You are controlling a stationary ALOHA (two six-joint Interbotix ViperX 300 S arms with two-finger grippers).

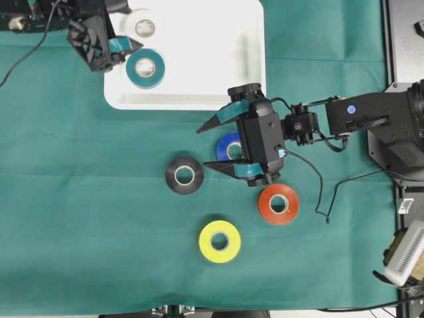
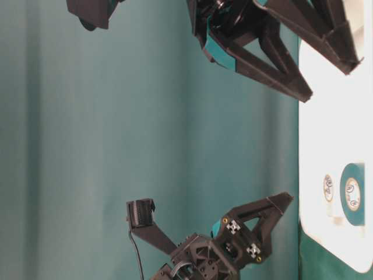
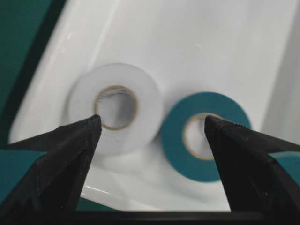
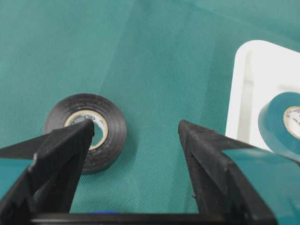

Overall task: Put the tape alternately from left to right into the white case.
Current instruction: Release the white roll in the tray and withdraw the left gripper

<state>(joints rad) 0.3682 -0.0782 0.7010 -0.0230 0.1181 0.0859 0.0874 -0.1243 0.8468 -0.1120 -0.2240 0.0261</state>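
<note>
The white case [image 1: 218, 59] lies at the top of the green cloth. A white tape [image 1: 144, 26] and a teal tape [image 1: 146, 68] lie flat inside it near its left end. My left gripper [image 1: 134, 26] hovers over that end, open and empty; its wrist view shows the white tape [image 3: 117, 108] and teal tape [image 3: 206, 136] below the tips. My right gripper [image 1: 203, 147] is open above the cloth, over a blue tape [image 1: 228, 144] that its body partly hides. The black tape [image 1: 184, 175] sits just past its lower fingertip, apart from it [image 4: 112, 126].
A red tape [image 1: 278, 203] and a yellow tape [image 1: 220, 241] lie on the cloth below the right gripper. A black cable [image 1: 318, 192] trails from the right arm over the cloth. The case's right half holds nothing.
</note>
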